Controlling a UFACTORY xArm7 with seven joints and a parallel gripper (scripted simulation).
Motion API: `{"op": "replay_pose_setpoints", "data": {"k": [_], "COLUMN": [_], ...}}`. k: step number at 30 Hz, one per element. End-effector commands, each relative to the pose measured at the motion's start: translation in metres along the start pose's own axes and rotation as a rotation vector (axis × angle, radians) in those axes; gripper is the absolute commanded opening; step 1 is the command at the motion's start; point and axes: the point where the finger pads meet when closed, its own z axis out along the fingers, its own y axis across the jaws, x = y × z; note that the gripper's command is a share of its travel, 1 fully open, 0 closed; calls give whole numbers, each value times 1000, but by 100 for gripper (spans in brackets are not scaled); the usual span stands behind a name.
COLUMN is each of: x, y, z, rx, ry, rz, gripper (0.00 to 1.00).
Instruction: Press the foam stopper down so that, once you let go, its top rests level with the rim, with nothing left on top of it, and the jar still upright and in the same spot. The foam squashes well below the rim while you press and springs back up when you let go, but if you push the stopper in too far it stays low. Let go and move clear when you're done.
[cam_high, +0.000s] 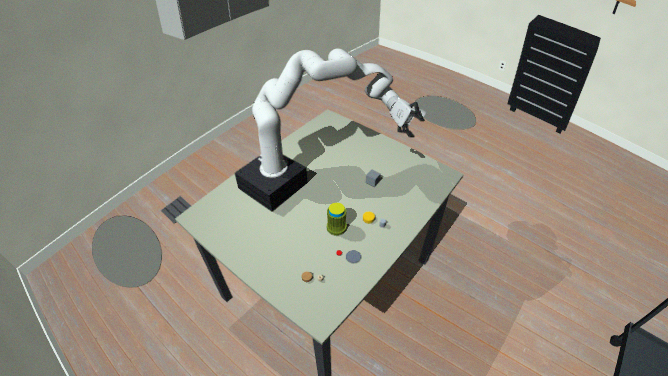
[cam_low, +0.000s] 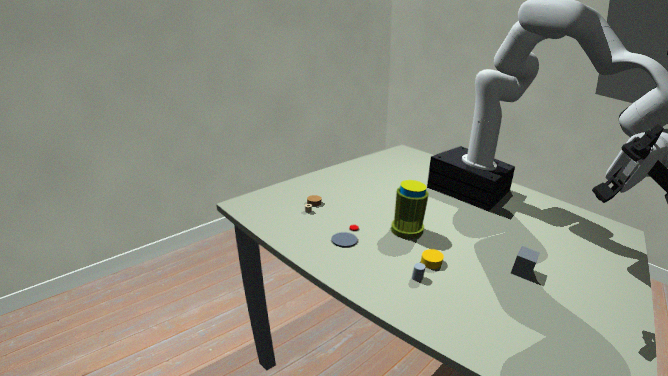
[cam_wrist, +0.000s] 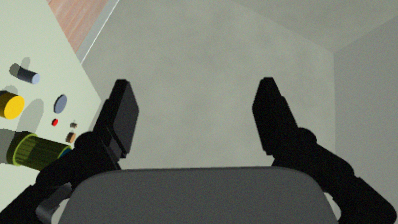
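Note:
An olive-green ribbed jar (cam_high: 336, 221) stands upright near the middle of the table; it also shows in the exterior view (cam_low: 410, 212) and at the left edge of the wrist view (cam_wrist: 37, 150). A blue foam stopper (cam_low: 413, 192) sticks up above its rim, and a yellow disc (cam_low: 413, 186) lies on top of the stopper. My gripper (cam_high: 411, 122) is open and empty, high above the table's far edge and far from the jar; it also shows in the exterior view (cam_low: 607, 190) and the wrist view (cam_wrist: 195, 107).
Near the jar lie a yellow puck (cam_high: 369, 217), a small grey cylinder (cam_high: 383, 223), a grey cube (cam_high: 373, 177), a grey flat disc (cam_high: 353, 256), a red dot (cam_high: 339, 253), a brown disc (cam_high: 307, 276) and a tiny tan piece (cam_high: 321, 277). The arm's black base (cam_high: 271, 183) stands at the table's left.

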Motion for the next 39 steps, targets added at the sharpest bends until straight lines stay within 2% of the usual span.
{"op": "replay_pose_setpoints", "data": {"k": [1, 17, 18, 21, 23, 25, 28, 29, 30, 31, 32, 34, 35, 36, 37, 39], "x": [0, 0, 0, -6, -18, -39, -74, -82, -93, -102, -112, -112, -141, -148, -156, -173], "y": [3, 3, 2, -3, -13, -32, -64, -70, -81, -87, -98, -98, -121, -126, -135, -147], "z": [0, 0, 0, 6, 20, 40, 63, 70, 74, 82, 84, 84, 98, 102, 101, 110], "rx": [-1, -1, -1, 23, 72, 156, 353, 353, 434, 434, 523, 523, 615, 615, 711, 711], "ry": [0, 0, 0, -12, -36, -76, -161, -161, -194, -194, -227, -227, -261, -261, -294, -294], "rz": [5, 5, 5, 0, -7, -16, -10, -10, 3, 3, 23, 23, 53, 53, 92, 92], "gripper": [100, 100, 0, 0, 0, 0, 0, 0, 0, 0, 0, 0, 0, 0, 0, 0]}}
